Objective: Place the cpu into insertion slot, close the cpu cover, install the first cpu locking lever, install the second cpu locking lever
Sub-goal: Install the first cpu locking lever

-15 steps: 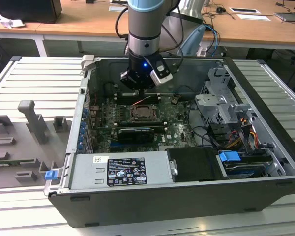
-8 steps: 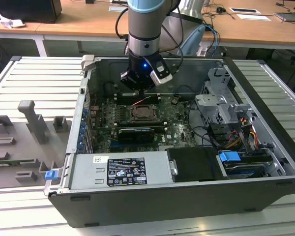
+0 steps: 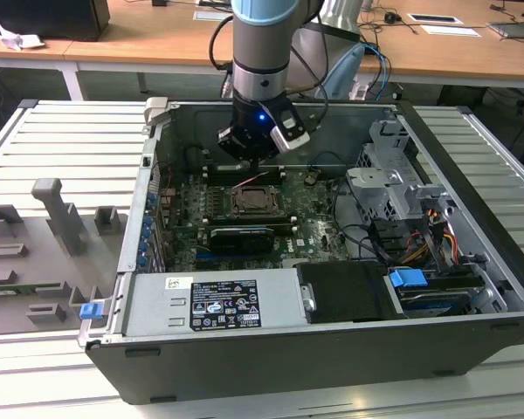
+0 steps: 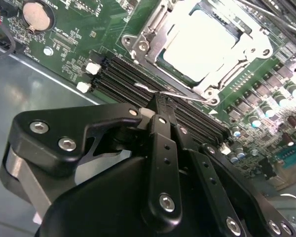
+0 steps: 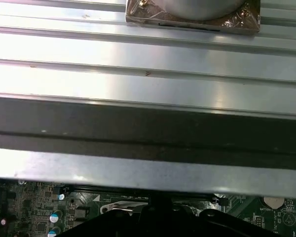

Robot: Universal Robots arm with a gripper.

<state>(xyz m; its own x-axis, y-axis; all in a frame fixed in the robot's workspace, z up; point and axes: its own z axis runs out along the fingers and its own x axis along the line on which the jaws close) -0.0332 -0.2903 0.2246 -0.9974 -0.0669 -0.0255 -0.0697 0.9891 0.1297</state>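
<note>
The gripper (image 4: 158, 102) has its fingers (image 4: 161, 129) pressed together, the tips right at a thin wire lever (image 4: 190, 97); I cannot tell whether they pinch it. Just beyond the fingertips, past the lever, the cpu (image 4: 202, 39) sits in the slot (image 3: 251, 202) on the green board (image 4: 74, 39), with the cover (image 4: 147, 37) framing it.

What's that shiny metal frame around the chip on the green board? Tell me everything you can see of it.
The cpu cover is a thin silver-grey metal frame with a large square window, through which the pale cpu shows. It appears to lie flat over the chip, with screw heads at its corners. A thin wire lever runs along the side nearest the gripper.
</note>
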